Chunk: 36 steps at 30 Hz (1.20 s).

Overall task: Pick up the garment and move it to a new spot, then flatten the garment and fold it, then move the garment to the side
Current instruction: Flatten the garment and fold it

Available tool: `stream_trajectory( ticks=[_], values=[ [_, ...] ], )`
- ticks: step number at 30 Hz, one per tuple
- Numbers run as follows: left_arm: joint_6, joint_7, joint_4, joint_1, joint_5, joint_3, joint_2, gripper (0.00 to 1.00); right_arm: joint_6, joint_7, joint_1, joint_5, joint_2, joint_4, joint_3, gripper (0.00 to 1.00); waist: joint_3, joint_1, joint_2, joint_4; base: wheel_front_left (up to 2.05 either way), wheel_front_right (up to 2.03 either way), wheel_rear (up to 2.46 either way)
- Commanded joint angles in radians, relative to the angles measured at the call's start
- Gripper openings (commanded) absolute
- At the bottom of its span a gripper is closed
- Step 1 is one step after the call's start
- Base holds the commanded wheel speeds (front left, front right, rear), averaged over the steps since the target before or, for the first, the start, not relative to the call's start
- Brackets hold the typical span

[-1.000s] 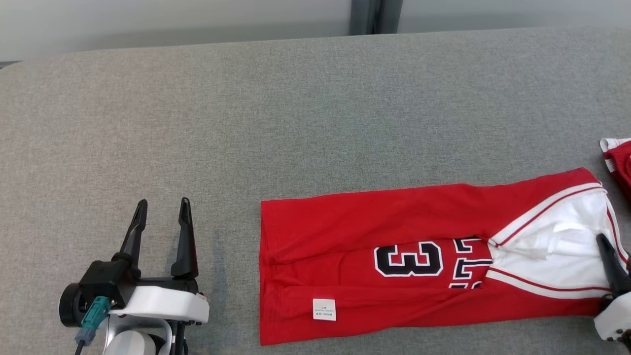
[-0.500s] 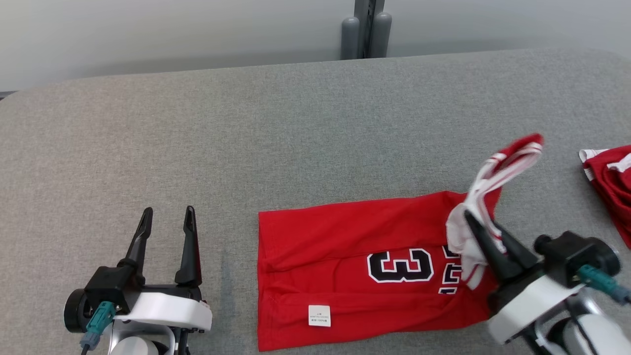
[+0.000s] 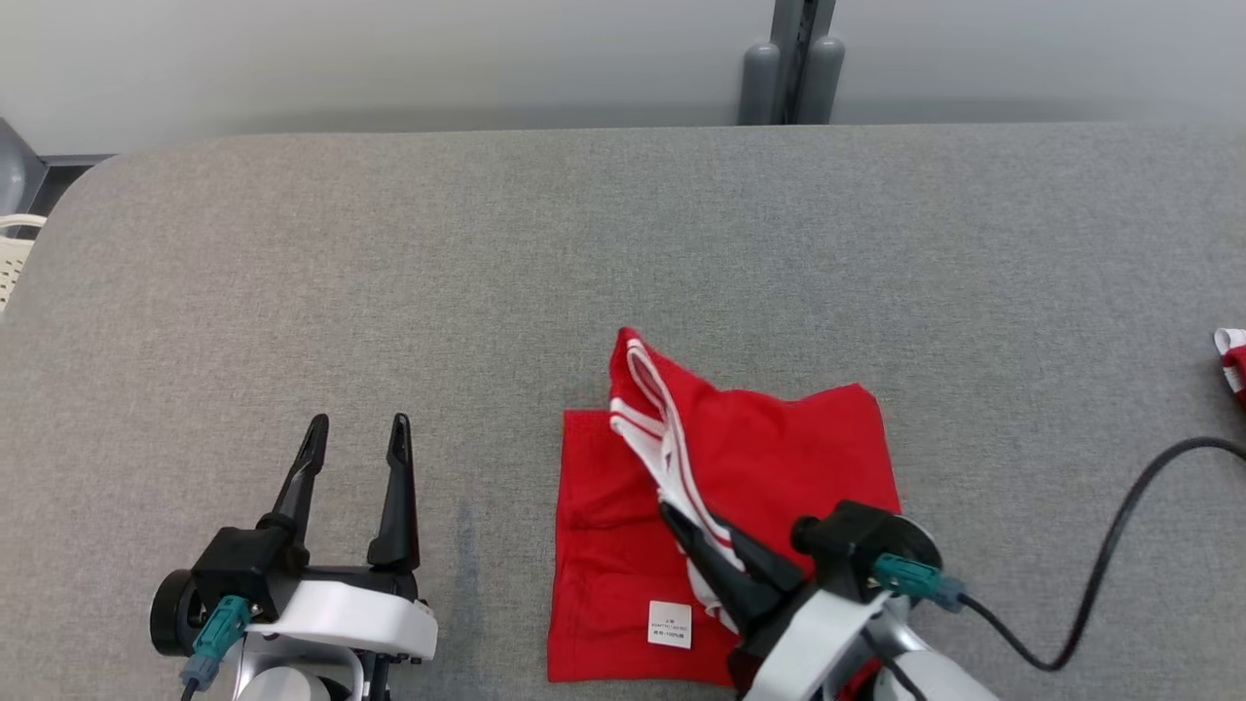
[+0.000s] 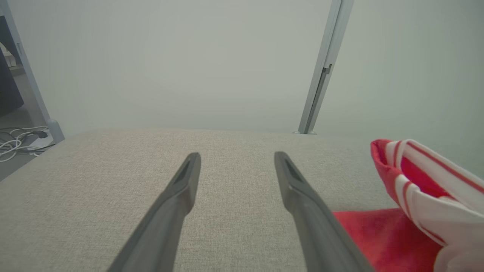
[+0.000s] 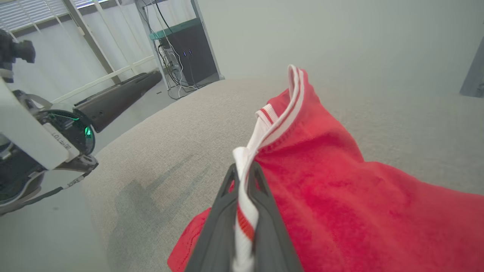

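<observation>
Garment [image 3: 779, 458]: red jersey with white-and-red striped trim, lying doubled over on the grey cloth-covered table [image 3: 584, 243]. It lies under and ahead of the right gripper [image 3: 686, 516]. The upper layer is draped back over the lower one, which lies flat.

Right gripper: fingers pressed together on the white trim of the jersey's upper layer. In the right wrist view the gripper [image 5: 245, 168] has a strip of trim sandwiched between its two dark fingers. The striped edge [image 5: 293, 90] rises beyond the fingertips, standing clear of the table.

Label [image 3: 670, 624]: small white tag on the lower layer, just beside the right gripper's fingers, on the side toward the left gripper.

Left gripper [image 3: 357, 424]: fingers spread wide, nothing between them, bare table beneath. The jersey lies off to its right, near but apart. In the left wrist view [image 4: 237, 155] the lifted trim [image 4: 416, 170] shows beyond and to the right of its right finger.

Cable [image 3: 1100, 584]: black, running from the right gripper's wrist out to its right.

Second red-and-white item [image 3: 1232, 362]: well apart, far to the right gripper's right, and cut off at the frame edge.
</observation>
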<state>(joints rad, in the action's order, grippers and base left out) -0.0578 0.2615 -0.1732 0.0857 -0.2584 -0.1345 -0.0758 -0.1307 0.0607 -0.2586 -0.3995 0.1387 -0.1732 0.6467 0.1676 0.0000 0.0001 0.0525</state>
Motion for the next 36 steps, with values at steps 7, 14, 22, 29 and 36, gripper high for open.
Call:
stream_trajectory(
  ticks=[7, 14, 22, 29, 36],
  values=[
    [0.006, 0.004, -0.009, 0.03, -0.007, -0.016, 0.006, 1.0, 0.0, 0.041, -0.096, -0.054, -0.075, -0.201, 0.076, 0.0, 0.03, 0.0, -0.0001, 0.038, 0.0, 0.0, 0.0],
    [0.012, 0.004, -0.019, 0.055, -0.002, -0.029, 0.01, 1.0, 0.0, 0.108, -0.163, -0.137, -0.086, -0.306, 0.143, 0.0, 0.056, 0.0, -0.0001, 0.048, 0.0, 0.0, 0.0],
    [0.012, 0.004, -0.028, 0.062, 0.004, -0.027, 0.013, 1.0, 0.0, 0.178, -0.233, -0.191, -0.085, -0.3, 0.204, 1.0, 0.056, 0.0, -0.0001, 0.033, 0.0, 0.0, 0.0],
    [0.012, 0.004, -0.03, 0.051, 0.008, -0.018, 0.014, 1.0, 0.0, 0.205, -0.218, -0.116, -0.049, -0.217, 0.021, 1.0, 0.049, 0.0, -0.0001, 0.01, 0.0, 0.0, 0.0],
    [0.007, 0.004, -0.022, 0.047, 0.011, -0.002, 0.013, 1.0, 0.0, 0.204, -0.105, -0.004, 0.013, -0.086, -0.263, 1.0, 0.043, 0.0, -0.0001, -0.011, 0.0, 0.0, 0.0]
  ],
)
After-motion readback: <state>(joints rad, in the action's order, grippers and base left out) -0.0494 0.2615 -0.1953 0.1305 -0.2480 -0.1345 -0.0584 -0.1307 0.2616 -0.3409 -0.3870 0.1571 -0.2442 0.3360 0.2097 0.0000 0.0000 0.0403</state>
